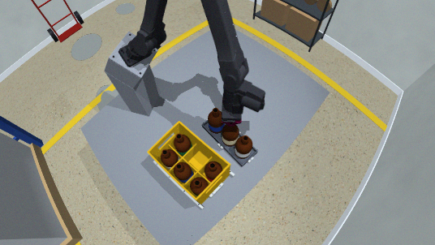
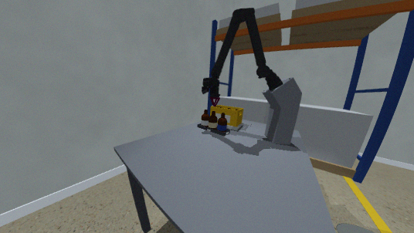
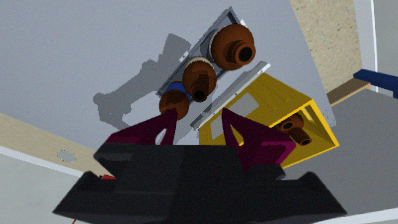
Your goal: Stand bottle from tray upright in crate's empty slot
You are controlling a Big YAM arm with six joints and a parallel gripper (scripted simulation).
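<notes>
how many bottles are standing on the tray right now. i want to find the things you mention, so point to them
3, in one row on the dark grey tray [image 1: 242, 163] [image 2: 225, 133] [image 3: 167, 85]: blue-labelled brown bottle [image 1: 215, 118] [image 2: 222, 121] [image 3: 173, 106] at one end, cream-labelled [image 1: 230, 134] [image 2: 212, 119] [image 3: 199, 77] mid-row, white-labelled [image 1: 243, 146] [image 2: 205, 119] [image 3: 232, 46] opposite.

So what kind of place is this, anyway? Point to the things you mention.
Probably a warehouse or packing area: there's a tall rack with orange beams [image 2: 317, 19], a red hand truck [image 1: 70, 32] and yellow lines on the floor [image 1: 325, 77] [image 2: 368, 204].
</notes>
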